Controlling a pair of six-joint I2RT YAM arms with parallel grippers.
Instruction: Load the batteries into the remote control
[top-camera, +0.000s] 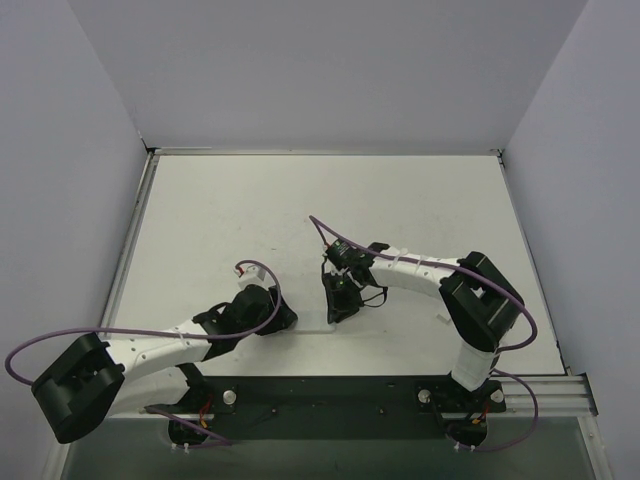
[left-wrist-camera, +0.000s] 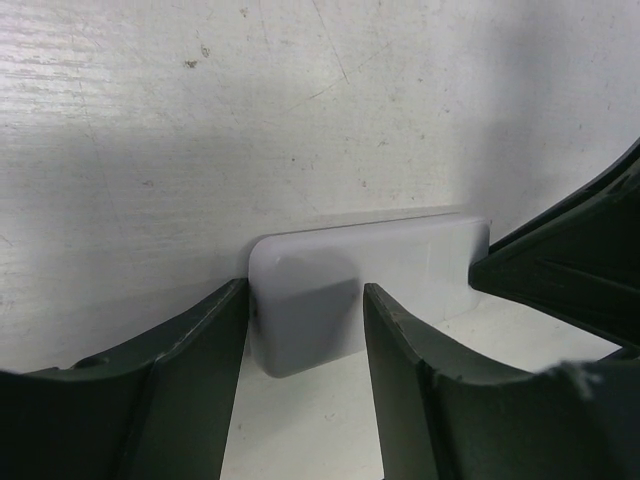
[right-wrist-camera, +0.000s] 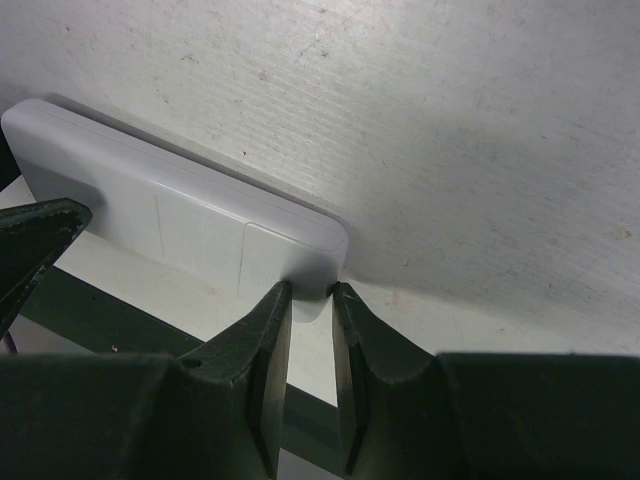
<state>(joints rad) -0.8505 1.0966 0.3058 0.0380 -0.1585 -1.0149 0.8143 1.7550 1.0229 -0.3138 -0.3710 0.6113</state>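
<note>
The slim white remote control (left-wrist-camera: 330, 270) lies low over the table between my two grippers, plain white back showing. My left gripper (left-wrist-camera: 305, 300) has its fingers on either side of one end, and the remote fills the gap between them. My right gripper (right-wrist-camera: 310, 290) is pinched on the corner of the other end of the remote (right-wrist-camera: 180, 220), where thin panel seams show. In the top view the remote (top-camera: 312, 323) is a faint white sliver between the left gripper (top-camera: 290, 318) and the right gripper (top-camera: 336, 312). No blue batteries are in view.
A dark mounting strip (top-camera: 330, 395) runs along the near table edge, in front of the grippers. Pale walls enclose the white table (top-camera: 300, 200) on the left, back and right. Purple cables (top-camera: 262, 268) loop off both arms.
</note>
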